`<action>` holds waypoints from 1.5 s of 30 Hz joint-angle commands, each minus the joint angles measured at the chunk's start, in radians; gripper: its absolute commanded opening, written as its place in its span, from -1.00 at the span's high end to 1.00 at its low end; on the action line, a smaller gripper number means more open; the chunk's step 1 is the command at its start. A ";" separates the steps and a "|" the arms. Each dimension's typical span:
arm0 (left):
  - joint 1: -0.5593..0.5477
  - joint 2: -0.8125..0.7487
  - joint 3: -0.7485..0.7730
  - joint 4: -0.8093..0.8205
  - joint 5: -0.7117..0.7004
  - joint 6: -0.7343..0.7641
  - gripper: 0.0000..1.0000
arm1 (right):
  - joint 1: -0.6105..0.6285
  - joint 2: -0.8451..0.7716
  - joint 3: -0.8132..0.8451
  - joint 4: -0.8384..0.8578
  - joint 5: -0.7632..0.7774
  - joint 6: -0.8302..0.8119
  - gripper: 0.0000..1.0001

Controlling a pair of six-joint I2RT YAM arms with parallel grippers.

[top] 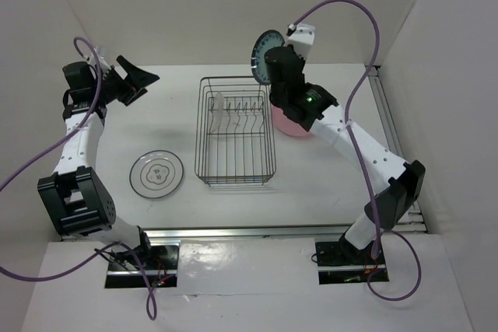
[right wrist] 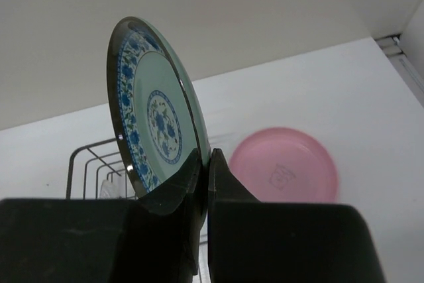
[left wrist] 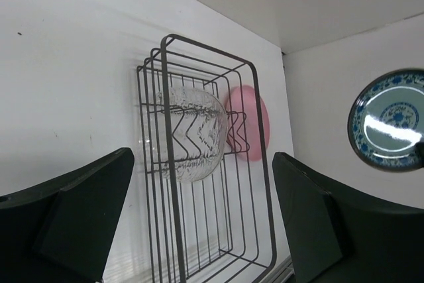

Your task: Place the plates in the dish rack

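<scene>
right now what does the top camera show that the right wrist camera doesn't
Only the top camera: the ringed glass plate lying flat left of the dish rack, and the open left gripper. Only the right wrist camera: a clear look at the right gripper pinching the blue plate by its rim, and a faint mark on the pink plate. Both: blue plate, pink plate, rack.

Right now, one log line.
right gripper shut on teal-blue patterned plate; left gripper open; wavy clear glass plate in dark wire rack; pink plate outside
</scene>
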 commanded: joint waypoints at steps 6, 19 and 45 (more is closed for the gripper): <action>0.010 0.008 0.036 -0.013 -0.028 -0.010 -1.00 | 0.153 0.096 0.074 -0.208 0.271 0.182 1.00; 0.010 -0.001 0.036 -0.022 -0.038 -0.009 -1.00 | 0.199 0.265 0.191 -0.331 0.309 0.286 1.00; 0.010 -0.010 0.009 0.038 0.023 -0.009 -1.00 | 0.181 0.551 0.438 -0.428 0.256 0.369 1.00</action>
